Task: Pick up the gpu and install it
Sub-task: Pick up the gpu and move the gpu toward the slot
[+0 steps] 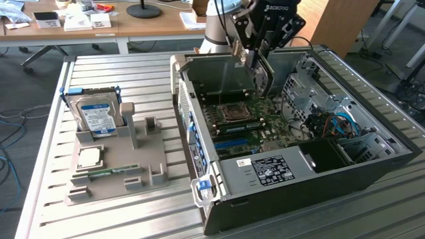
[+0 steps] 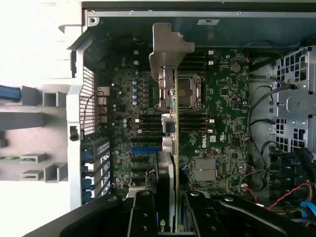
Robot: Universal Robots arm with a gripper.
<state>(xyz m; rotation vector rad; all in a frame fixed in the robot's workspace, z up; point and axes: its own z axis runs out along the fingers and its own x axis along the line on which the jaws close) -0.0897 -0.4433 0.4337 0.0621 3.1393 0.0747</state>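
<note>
The gpu (image 1: 264, 74), a thin green card, hangs upright above the motherboard (image 1: 246, 119) inside the open computer case (image 1: 371, 164). My gripper (image 1: 260, 52) is shut on its upper edge. In the wrist view the gpu (image 2: 174, 123) shows edge-on between my fingers (image 2: 143, 212), and my gripper (image 2: 173, 215) clamps it from both sides. Its silver end bracket (image 2: 168, 49) points toward the case's long side wall at the wrist view's top. The card hovers over the motherboard (image 2: 222, 113), beside the CPU socket (image 2: 190, 91), and I cannot tell whether it touches a slot.
A grey parts holder (image 1: 143, 159) on the slatted table, at the exterior view's left, carries a blue-labelled hard drive (image 1: 96, 117), a CPU (image 1: 89, 157) and a RAM stick (image 1: 109, 172). Inside the case are a power supply (image 1: 265, 169), a drive cage and cables (image 1: 339, 124).
</note>
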